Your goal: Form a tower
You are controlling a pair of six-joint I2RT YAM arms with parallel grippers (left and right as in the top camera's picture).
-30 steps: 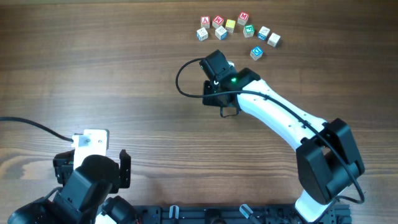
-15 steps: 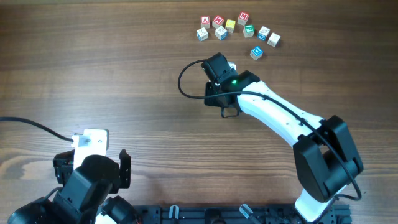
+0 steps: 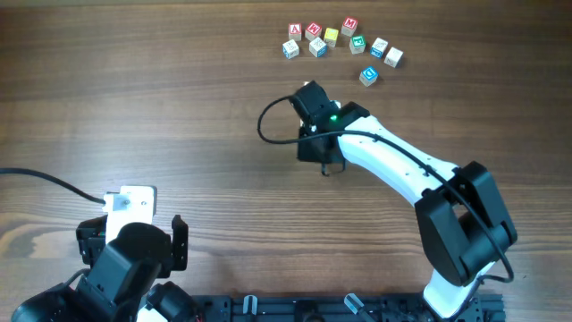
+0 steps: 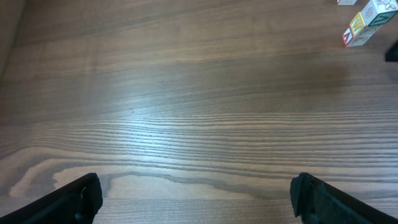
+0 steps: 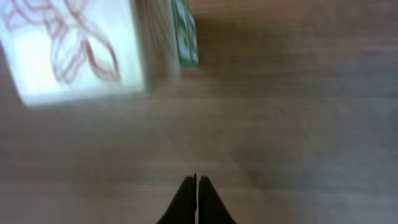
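Overhead view first, Ben: where is the right arm?

Ben: The right arm reaches from the near right corner up toward the middle of the tabletop, with a green light on its black wrist. Its head hides whatever lies beneath it.

Ana: And the loose cubes?

Ben: The loose cubes lie scattered along the far edge, apart from the arm. One blue-marked cube lies nearest to it, not touching.

Ana: Right wrist camera, then. How is the claw?

Ben: The right claw is pinched fully together, fingertips meeting, nothing between them. Only bare wood shows around the tips.

Ana: And the tower?

Ben: The tower fills the upper left corner of that view, ahead of the closed tips and off to their left, apart from them. I see a pale face with a red line drawing, all blurred. A green face shows just at its right side. Whether that belongs to the same cube I cannot tell, nor how many cubes are stacked.

Ana: The other side?

Ben: The left arm sits at the near left corner, well apart from everything. In its own wrist view the left claw stands spread wide and empty, a dark fingertip in each lower corner. The tower and part of a loose cube show at the far upper right.
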